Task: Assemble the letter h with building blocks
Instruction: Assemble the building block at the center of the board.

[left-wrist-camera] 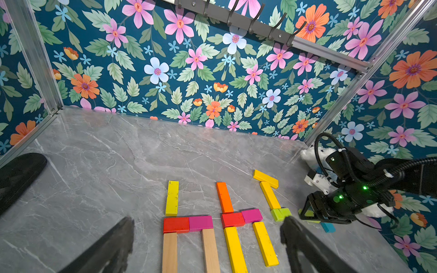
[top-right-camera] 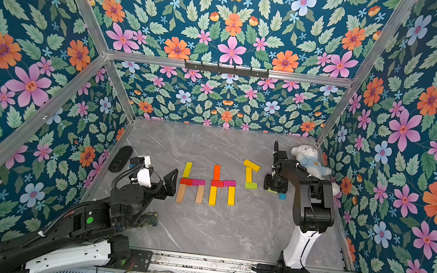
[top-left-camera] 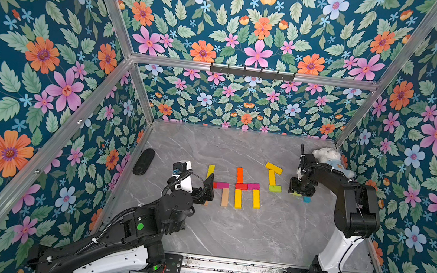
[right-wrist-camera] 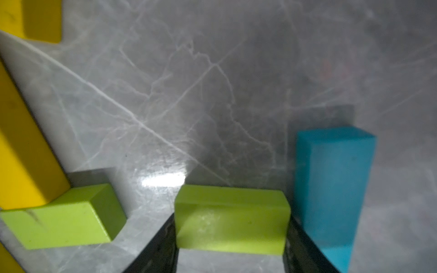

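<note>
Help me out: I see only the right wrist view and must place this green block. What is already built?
Observer: Two finished h shapes lie flat on the table: an h with wooden legs and, beside it, an h with yellow legs.
Operator: And the yellow block beside me?
Observer: That yellow block is the stem of a third, unfinished figure: a tilted yellow block caps its far end, and the second green block lies at its near end.
Operator: Where is the left arm?
Observer: The left gripper hangs open beside the h with wooden legs, well clear of your green block.
</note>
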